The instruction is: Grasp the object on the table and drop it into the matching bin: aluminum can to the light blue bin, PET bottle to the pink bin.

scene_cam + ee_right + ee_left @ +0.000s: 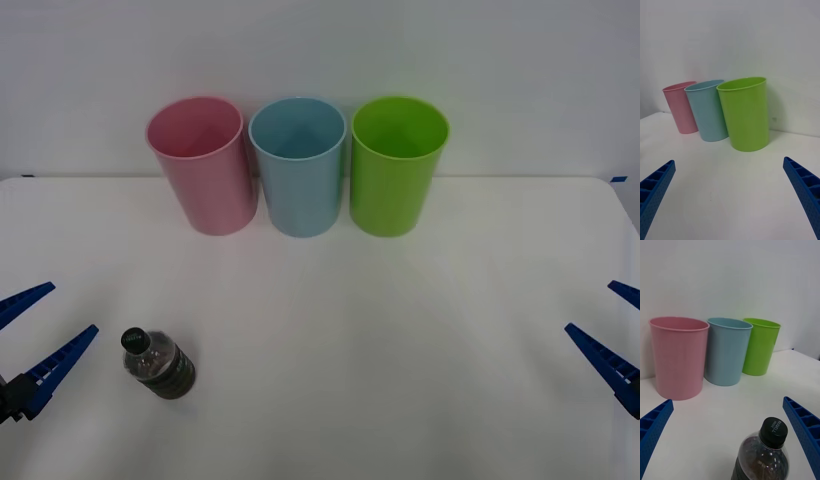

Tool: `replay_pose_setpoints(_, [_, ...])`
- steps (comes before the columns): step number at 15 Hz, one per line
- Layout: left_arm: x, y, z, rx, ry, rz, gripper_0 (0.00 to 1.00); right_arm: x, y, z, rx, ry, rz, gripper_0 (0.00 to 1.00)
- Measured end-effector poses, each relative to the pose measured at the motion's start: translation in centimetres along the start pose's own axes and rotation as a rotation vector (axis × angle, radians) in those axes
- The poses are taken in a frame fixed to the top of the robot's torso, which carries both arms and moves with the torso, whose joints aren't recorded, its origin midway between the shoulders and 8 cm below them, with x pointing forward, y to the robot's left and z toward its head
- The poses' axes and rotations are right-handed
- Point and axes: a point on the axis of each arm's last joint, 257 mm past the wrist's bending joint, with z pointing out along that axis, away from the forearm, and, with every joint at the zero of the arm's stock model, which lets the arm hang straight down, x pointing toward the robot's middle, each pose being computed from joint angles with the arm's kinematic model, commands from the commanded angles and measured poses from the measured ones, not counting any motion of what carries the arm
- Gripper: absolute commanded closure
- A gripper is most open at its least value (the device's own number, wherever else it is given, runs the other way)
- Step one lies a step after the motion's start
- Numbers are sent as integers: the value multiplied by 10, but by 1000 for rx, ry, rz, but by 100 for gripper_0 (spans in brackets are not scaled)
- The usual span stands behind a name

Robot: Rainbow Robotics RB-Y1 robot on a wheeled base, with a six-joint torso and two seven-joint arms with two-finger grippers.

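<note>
Jaws spread; PET bottle (160, 365) upright.

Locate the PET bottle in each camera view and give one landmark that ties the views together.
Front view: PET bottle stands on the table's near left, beside the open left gripper.
Left wrist view: bottle close up, between the fingers.
Right wrist view: not in it.
Shared landmark: the pink bin.

A lab test setup: bare white table (400, 350) against a plain white wall (500, 60)
</note>
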Motion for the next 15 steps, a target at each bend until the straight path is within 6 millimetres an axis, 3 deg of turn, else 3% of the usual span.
replay_pose_setpoints(3, [0, 0, 0, 0, 0, 0, 0, 0, 0, 0, 0, 0, 0, 0])
replay_pose_setpoints(5, [12, -1, 2, -16, -4, -36, 0, 0, 0, 0, 0, 0, 0, 0])
replay_pose_setpoints(9, [9, 0, 5, 6, -2, -26, 0, 0, 0, 0, 0, 0, 0, 0])
replay_pose_setpoints(15, [15, 1, -26, 34, 98, -3, 0, 0, 0, 0, 0, 0, 0, 0])
